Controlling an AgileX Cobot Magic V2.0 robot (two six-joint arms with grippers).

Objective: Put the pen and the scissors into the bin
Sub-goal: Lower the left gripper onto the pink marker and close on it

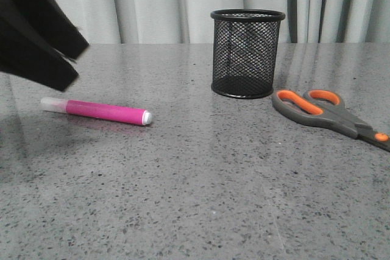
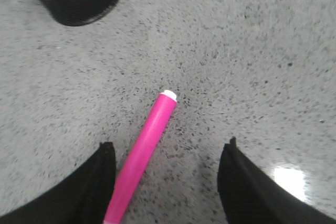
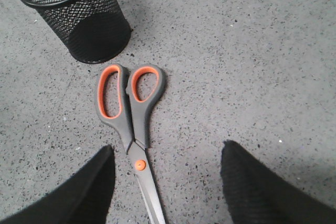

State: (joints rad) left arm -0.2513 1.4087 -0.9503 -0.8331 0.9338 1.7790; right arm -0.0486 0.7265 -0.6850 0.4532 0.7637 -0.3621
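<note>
Speckled grey worktop [image 1: 201,199] fills the lower part of the front view, bare up to the pen [image 1: 96,111], which lies flat at left centre with its whitish cap toward the left edge. My left end effector [image 2: 167,182] hangs over it with fingers spread, the pink barrel running between them nearer the left finger, not touched as far as I can judge. My right end effector [image 3: 165,187] is likewise spread, well above the scissors [image 3: 131,124], which lie closed at right centre of the front view, loops toward the bin [image 1: 247,53]. That mesh cup stands upright at upper centre and looks empty through its wall. So nothing is done yet, I judge: both items remain to be picked up and dropped in. Count: one pen, one pair of scissors, one bin.
</note>
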